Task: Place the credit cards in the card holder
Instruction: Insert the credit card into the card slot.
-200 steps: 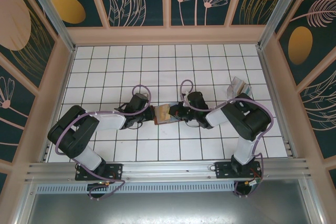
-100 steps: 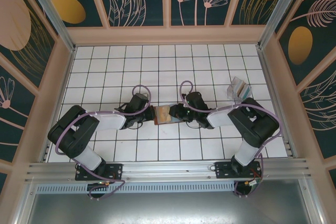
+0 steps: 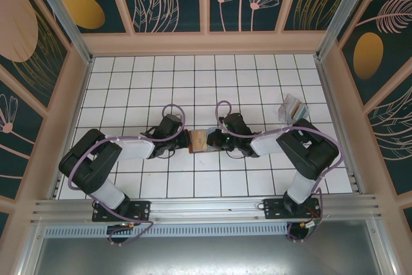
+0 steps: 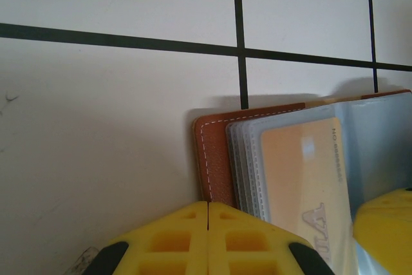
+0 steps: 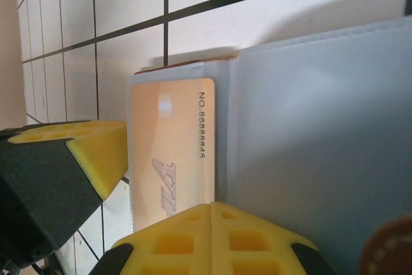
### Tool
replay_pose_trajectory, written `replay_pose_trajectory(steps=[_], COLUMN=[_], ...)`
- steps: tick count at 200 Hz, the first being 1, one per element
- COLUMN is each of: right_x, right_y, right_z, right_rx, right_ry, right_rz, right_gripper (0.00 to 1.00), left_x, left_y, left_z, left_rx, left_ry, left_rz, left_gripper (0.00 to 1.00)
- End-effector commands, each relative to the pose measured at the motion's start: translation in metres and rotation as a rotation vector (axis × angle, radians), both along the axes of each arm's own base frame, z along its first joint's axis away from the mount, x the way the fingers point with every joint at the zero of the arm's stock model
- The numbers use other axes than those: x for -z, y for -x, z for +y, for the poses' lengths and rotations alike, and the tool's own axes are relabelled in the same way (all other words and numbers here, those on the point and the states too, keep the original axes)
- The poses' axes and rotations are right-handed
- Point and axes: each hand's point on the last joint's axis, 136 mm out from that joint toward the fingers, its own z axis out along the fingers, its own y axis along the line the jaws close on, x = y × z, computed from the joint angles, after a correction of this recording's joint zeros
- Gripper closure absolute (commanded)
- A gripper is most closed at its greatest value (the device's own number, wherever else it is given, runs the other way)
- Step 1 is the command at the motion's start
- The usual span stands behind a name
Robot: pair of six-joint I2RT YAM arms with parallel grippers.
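The brown card holder [image 3: 191, 140] lies open in the middle of the tiled floor, its clear sleeves fanned out [image 4: 248, 159]. A peach credit card [image 5: 170, 140] printed "VIP" rests in the sleeves, also seen from the left wrist [image 4: 302, 172]. My left gripper [image 4: 207, 205] is shut, its tip over the card holder's stitched brown edge [image 4: 215, 159] with the edge held between the fingers. My right gripper [image 5: 212, 205] is shut too, its tip over the card's long edge beside the grey sleeve [image 5: 309, 146]. From above, both grippers [image 3: 185, 140] [image 3: 213, 140] flank the card holder.
A striped translucent packet [image 3: 292, 107] lies at the back right by the wall. The card holder's snap tab [image 5: 389, 249] shows at the lower right of the right wrist view. Wooden walls enclose the floor [image 3: 193, 82].
My right wrist has turned a little over the card holder. The left arm and the card holder have stayed put.
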Motion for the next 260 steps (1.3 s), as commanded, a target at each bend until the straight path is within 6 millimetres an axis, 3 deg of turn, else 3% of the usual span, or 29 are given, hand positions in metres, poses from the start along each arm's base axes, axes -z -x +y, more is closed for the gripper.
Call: replay_pose_trajectory(steps=[1,24,67,100,120,142,157,178,260], right_x=[-0.001,-0.004,-0.010,-0.020,-0.026,-0.023,-0.020,-0.011,0.008], right_y=[0.001,0.002,0.002,-0.002,-0.002,0.000,0.002,-0.001,0.006], right_z=[0.013,0.019,0.010,-0.002,0.002,0.014,0.023,0.022,-0.021], right_rx=[-0.039,-0.055,-0.045,-0.040,-0.062,-0.089,-0.099,-0.073,-0.027], right_ry=[-0.005,-0.016,0.028,0.138,0.196,0.257,0.317,0.440,0.622], right_rz=[-0.003,-0.010,-0.038,-0.105,-0.153,-0.171,-0.196,-0.228,-0.212], right_gripper=[1.00,1.00,1.00,0.82,0.67,0.59,0.58,0.57,0.63], left_x=[0.019,0.019,0.018,0.019,0.021,0.021,0.021,0.022,0.020], left_y=[0.012,0.015,0.014,0.015,0.014,0.014,0.013,0.013,0.011], left_z=[0.009,0.010,0.014,0.015,0.015,0.014,0.014,0.015,0.019], left_rx=[0.002,0.000,-0.008,-0.010,-0.006,-0.009,-0.012,-0.010,-0.027], left_ry=[-0.049,-0.044,-0.060,-0.069,-0.072,-0.068,-0.061,-0.082,-0.101], left_rz=[0.066,0.065,0.056,0.060,0.059,0.064,0.060,0.070,0.064], left_gripper=[0.92,0.92,0.92,0.92,0.92,0.92,0.92,0.92,0.92])
